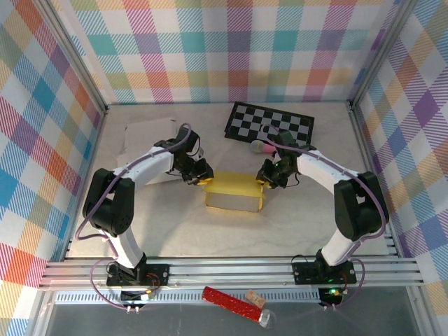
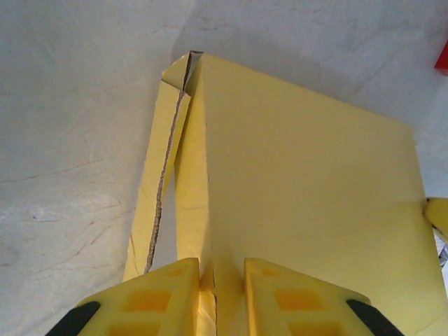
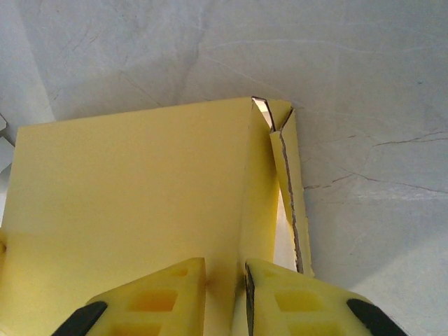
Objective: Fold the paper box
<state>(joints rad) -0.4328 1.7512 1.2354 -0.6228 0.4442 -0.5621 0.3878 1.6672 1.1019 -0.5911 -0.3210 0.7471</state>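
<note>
The yellow paper box [image 1: 234, 190] stands in the middle of the table, its side walls raised and its front open towards the arms. My left gripper [image 1: 199, 178] is at the box's back left corner. In the left wrist view the left gripper [image 2: 222, 280] is part open at the left edge of the box [image 2: 301, 175]. My right gripper [image 1: 264, 178] is at the back right corner. In the right wrist view the right gripper [image 3: 225, 287] is part open at the right wall of the box [image 3: 133, 189]. A loose flap [image 3: 290, 189] stands just outside that wall.
A black-and-white checkered mat [image 1: 269, 124] lies at the back right, with a small pink object [image 1: 260, 148] at its near edge. A white sheet [image 1: 148, 136] lies at the back left. A red tube [image 1: 231, 304] rests below the front rail, off the table.
</note>
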